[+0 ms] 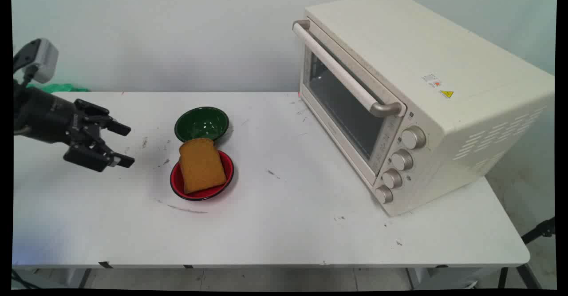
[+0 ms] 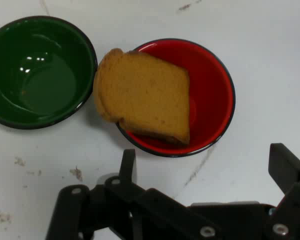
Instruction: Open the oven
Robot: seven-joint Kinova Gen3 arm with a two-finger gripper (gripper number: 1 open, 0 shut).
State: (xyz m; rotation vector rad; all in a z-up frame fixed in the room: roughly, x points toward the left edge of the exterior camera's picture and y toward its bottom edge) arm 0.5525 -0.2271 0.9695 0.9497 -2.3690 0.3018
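Observation:
A brown slice of bread [image 1: 201,165] [image 2: 144,96] lies across a red bowl [image 1: 226,181] [image 2: 212,95] near the middle of the white table, overhanging the rim toward a green bowl [image 1: 202,123] [image 2: 37,70] just behind it. My black gripper [image 1: 125,144] [image 2: 205,165] hovers open to the left of the two bowls, pointing at them, with nothing between its fingers. It touches neither bowl.
A large cream toaster oven [image 1: 412,96] stands at the right back of the table [image 1: 284,225], its door closed and its knobs facing the front. Something green [image 1: 62,87] lies at the far left back edge.

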